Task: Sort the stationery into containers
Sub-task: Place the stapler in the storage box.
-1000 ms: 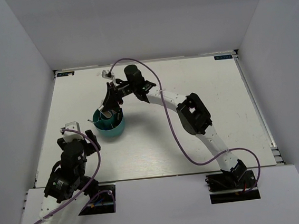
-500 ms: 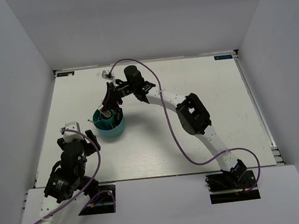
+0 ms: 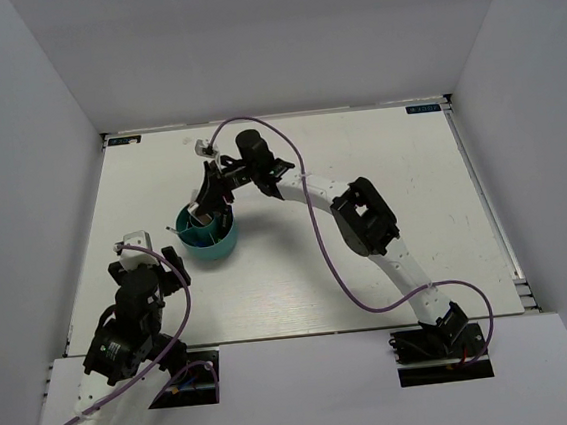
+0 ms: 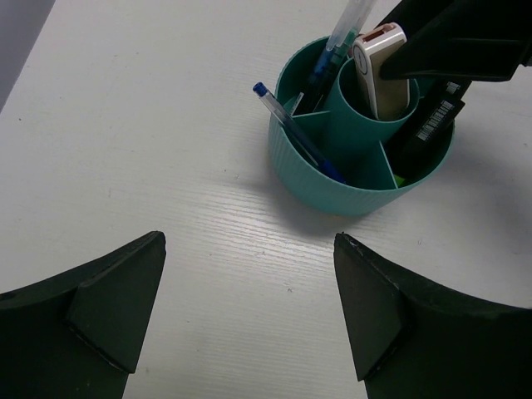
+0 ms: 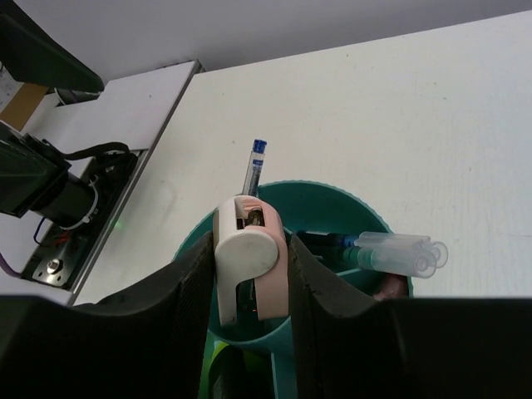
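Note:
The round teal organiser (image 3: pixel 223 246) stands left of the table's middle. My right gripper (image 3: pixel 204 206) hangs over it, shut on the small white-pink piece (image 5: pixel 246 249), whose lower end is inside the central tube (image 4: pixel 366 112). The piece also shows in the left wrist view (image 4: pixel 378 56). A blue pen (image 4: pixel 293 131) leans in one compartment, clear-capped pens (image 5: pixel 399 251) in another, and a black highlighter (image 4: pixel 432 123) in a third. My left gripper (image 3: pixel 145 258) is open and empty, high over the table in front of the organiser (image 4: pixel 332 189).
White walls enclose the table on three sides. The left arm's base and mount plate (image 5: pixel 58 187) lie beyond the organiser in the right wrist view. A purple cable (image 3: pixel 318 231) loops along the right arm.
My right gripper has sunk slightly toward the organiser with the white-pink piece still held. The left arm has not moved.

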Tool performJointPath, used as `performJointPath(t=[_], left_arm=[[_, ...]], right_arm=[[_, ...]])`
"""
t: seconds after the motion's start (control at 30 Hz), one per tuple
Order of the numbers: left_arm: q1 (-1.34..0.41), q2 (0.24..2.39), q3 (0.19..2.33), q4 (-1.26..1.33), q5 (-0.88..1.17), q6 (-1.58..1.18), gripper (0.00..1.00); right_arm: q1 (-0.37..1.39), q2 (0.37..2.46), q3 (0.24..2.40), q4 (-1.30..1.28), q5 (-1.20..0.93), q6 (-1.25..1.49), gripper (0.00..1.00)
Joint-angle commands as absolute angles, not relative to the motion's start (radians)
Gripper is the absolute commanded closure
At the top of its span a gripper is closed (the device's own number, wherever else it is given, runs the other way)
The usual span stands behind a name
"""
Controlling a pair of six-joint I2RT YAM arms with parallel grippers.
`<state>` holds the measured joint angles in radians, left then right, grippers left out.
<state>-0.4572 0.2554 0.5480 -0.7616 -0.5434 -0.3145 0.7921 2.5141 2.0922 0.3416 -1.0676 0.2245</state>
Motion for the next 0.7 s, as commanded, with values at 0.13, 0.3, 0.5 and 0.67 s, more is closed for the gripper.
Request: performJointPath(t=[0.13, 0.3, 0.5, 0.67], left_arm=[[-0.451, 0.258, 0.546, -0.753, -0.563, -0.316, 0.08], [-0.451, 0.261, 0.546, -0.752, -0.561, -0.316, 0.08], [-0.451, 0.264, 0.546, -0.753, -0.564, -0.316, 0.08], [-0.448, 0.259, 0.54, -0.746, -0.558, -0.314, 0.15]], right_arm=[[0.795, 2.496, 2.06, 0.426, -1.092, 0.212, 0.46], [0.795, 2.482, 2.06, 0.434, -1.094, 0.219, 0.38], [0.793, 2.447, 2.046, 0.451, -1.092, 0.238, 0.42], [0.79, 2.291, 1.973, 0.448, -1.046, 0.275, 0.72]])
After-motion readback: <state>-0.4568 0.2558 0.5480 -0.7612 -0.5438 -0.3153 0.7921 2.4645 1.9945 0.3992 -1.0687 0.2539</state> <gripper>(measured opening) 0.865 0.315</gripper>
